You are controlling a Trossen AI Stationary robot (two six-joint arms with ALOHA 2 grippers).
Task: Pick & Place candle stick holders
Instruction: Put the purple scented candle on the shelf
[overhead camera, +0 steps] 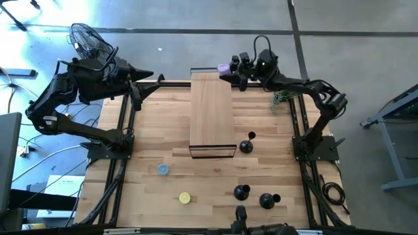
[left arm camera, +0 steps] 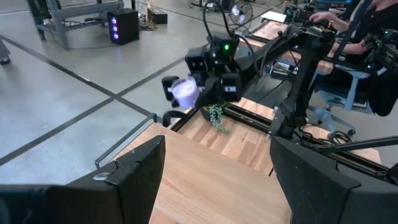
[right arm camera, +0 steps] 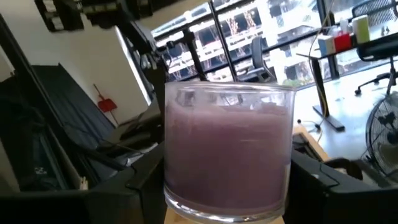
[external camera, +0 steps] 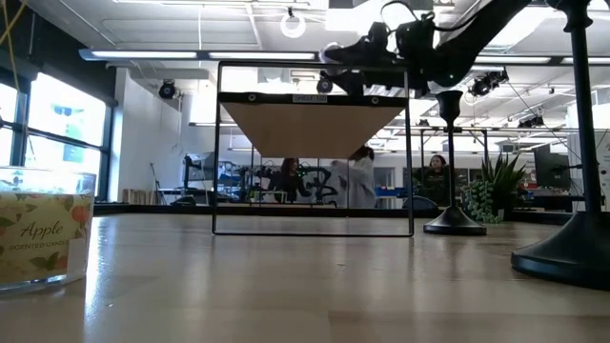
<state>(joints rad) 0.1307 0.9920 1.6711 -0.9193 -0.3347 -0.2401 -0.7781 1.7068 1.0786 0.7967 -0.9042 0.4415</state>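
Note:
Three black candle stick holders stand on their round bases on the table: one [overhead camera: 247, 145] beside the shelf's near right corner, two [overhead camera: 242, 192] [overhead camera: 268, 200] near the front edge. The low view shows one [external camera: 455, 221] at mid distance and a close one [external camera: 570, 255] at the right. My right gripper [overhead camera: 226, 70] is over the shelf's far end, shut on a purple candle in a glass jar [right arm camera: 227, 143]. My left gripper [left arm camera: 217, 186] stands open over the table's far left corner [overhead camera: 154, 79] with nothing between its fingers. My right gripper pinches the glass jar's lower wall [right arm camera: 171, 186] between its two fingers [right arm camera: 140, 180], one on each side. The fingers come about level from the table's right side. The jar stands upright in the hold, above the shelf's far end; whether its bottom touches the wood, I cannot tell.
A wooden shelf on a black wire frame [overhead camera: 211, 111] runs down the table's middle. A blue candle [overhead camera: 162, 169] and a yellow one [overhead camera: 185, 197] lie front left. A small plant [overhead camera: 282, 98] sits at the far right. A glass "Apple" candle [external camera: 43, 238] stands close to the low camera.

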